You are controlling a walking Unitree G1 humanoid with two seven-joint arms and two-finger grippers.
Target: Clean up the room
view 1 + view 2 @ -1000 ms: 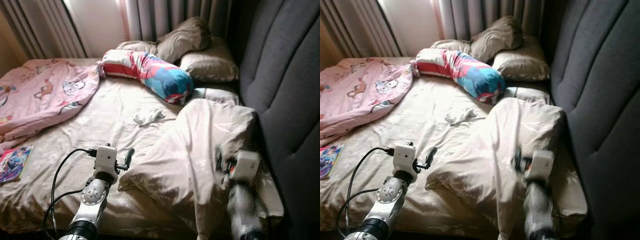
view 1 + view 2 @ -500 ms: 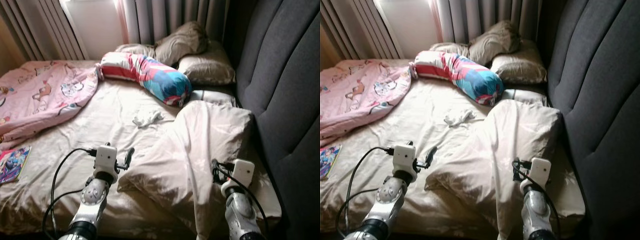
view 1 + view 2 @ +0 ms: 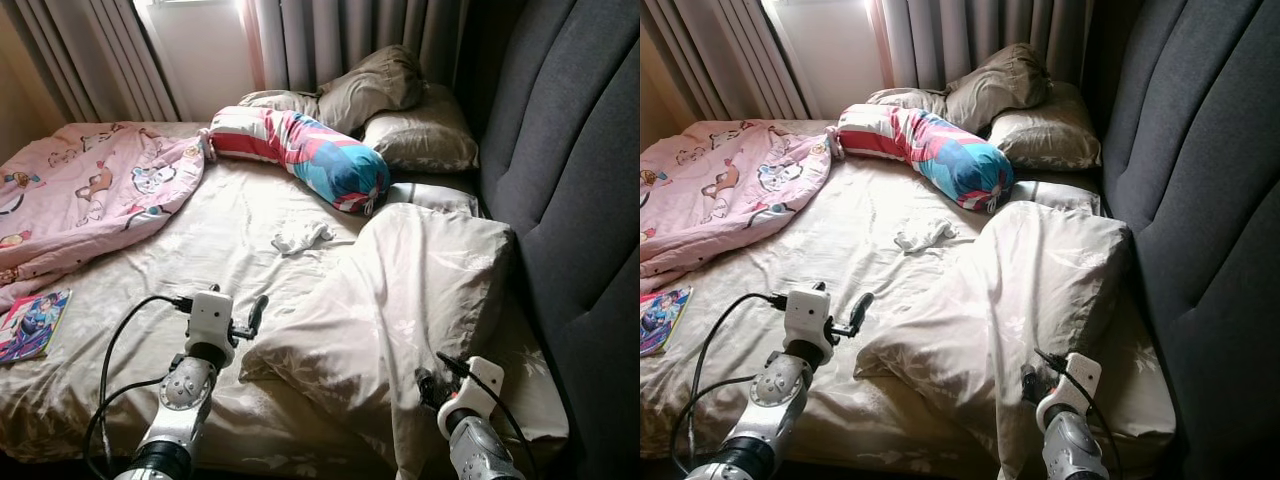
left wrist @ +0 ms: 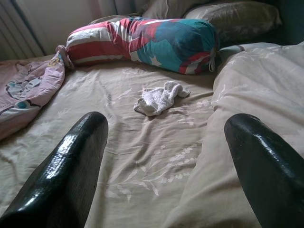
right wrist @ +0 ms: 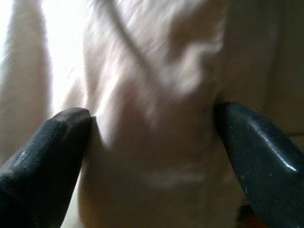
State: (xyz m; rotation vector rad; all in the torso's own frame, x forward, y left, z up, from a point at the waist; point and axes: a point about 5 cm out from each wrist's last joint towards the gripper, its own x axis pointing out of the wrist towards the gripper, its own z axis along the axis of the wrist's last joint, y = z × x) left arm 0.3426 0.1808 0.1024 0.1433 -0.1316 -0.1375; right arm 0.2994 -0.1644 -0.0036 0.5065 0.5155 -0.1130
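A robot stands at the long side of an unmade bed (image 3: 250,225) beside a dark padded headboard (image 3: 570,180). Over the last second its right arm has dropped back: the right gripper (image 5: 152,142), which was raised higher against the rumpled beige duvet (image 3: 400,300), now sits low close to the bed's near edge by the headboard side. Its wrist view shows the two black fingers (image 5: 47,142) spread wide, with a fold of duvet between them but not pinched. The left gripper (image 3: 255,312) has not moved; it hovers over the bare sheet just beside the duvet's edge, fingers spread and holding nothing.

A small white cloth (image 3: 300,237) lies loose mid-bed. A striped bolster pillow (image 3: 300,155) and brown pillows (image 3: 400,110) sit at the far edge, a pink blanket (image 3: 90,200) is heaped at the far left corner, and a picture book (image 3: 35,322) lies at the left edge.

The lowered arm suggests the duvet is not yet grasped; tidying has barely begun.
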